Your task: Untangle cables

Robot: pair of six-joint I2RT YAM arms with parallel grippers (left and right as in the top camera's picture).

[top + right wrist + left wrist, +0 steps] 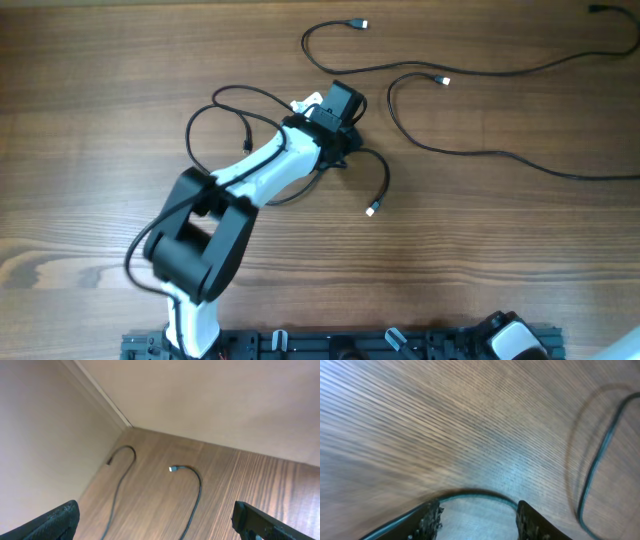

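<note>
Three thin black cables lie on the wooden table. One cable [230,100] loops beside and under my left gripper [338,118] and ends in a plug [372,210]. A second cable [330,65] and a third cable [420,145] run off to the right. In the left wrist view my left gripper [477,510] is open and low over the table. A cable [475,493] curves just past its fingertips, and another cable loop [595,460] lies to the right. My right gripper [155,515] is open and empty, with two cable ends [172,468] [108,462] far ahead of it.
My right arm [510,340] sits at the table's front right corner by the black base rail [300,345]. The left arm reaches diagonally from the front base to the table's middle. A pale wall [200,395] borders the table's far edge.
</note>
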